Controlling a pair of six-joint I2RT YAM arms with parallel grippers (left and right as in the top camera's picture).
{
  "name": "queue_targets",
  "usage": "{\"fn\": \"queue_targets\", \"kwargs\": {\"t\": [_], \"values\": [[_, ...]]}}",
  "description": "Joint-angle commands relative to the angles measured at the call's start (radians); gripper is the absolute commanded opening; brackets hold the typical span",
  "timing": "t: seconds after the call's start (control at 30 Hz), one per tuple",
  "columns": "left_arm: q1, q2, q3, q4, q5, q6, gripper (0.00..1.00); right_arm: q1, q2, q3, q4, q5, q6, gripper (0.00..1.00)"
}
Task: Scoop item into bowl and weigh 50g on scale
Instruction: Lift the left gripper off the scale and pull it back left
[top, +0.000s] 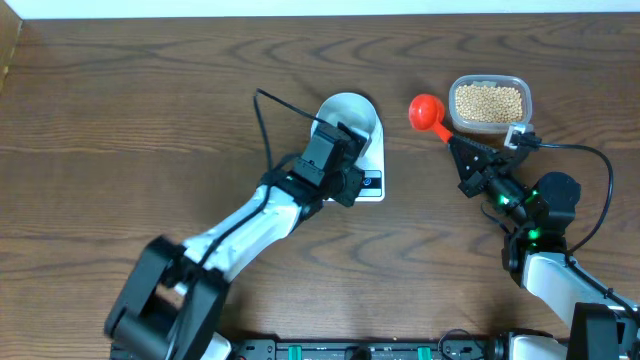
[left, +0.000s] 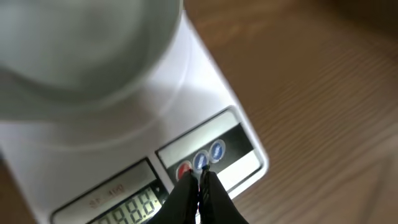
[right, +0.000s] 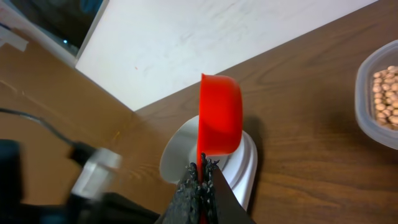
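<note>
Dark wood-grain bench (top: 120, 120), matte and streaked, seen from overhead with both arms at work; a pale wall edge bounds it at the rear.

**Stage of task.** An early stage, by the evidence. The bowl (top: 352, 112), round, smooth and pale blue-white, already sits on the scale (top: 374, 150), a flat white rectangular slab with rounded corners, and no beans show inside it. The beans (top: 488, 100), small, round and tan-yellow, all lie in the tub (top: 527, 100), a clear plastic box with rounded corners, well to the right of the scale.

**Left arm.** The left claw (left: 200, 180) is closed, its tips pressed together and holding nothing. They sit at the row of small round buttons (left: 200, 158) on the scale's front panel; contact cannot be confirmed. Beside them the grey display (left: 124, 196) shows blurred digits. This looks like switching on or zeroing the scale.

**Right arm.** The right claw (right: 202, 171) is clamped on the handle of the scoop (top: 427, 110), a glossy red plastic cup with a rounded bowl. It hangs between scale and tub, just left of the tub's rim, and appears empty from above.

**Remaining.** Dipping the scoop into the tub, tipping beans into the bowl, and adjusting until the display reads the target weight are all not yet done.
</note>
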Motion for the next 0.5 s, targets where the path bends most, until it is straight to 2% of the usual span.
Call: {"fn": "queue_targets", "kwargs": {"t": [0.0,0.47], "values": [[0.005,-0.029,0.008,-0.014,-0.006,0.010,0.07,-0.004,0.003,0.014,0.000,0.048,-0.001,0.01],[0.005,-0.016,0.006,-0.030,-0.010,0.010,0.07,-0.004,0.003,0.014,-0.016,0.183,-0.001,0.01]]}}
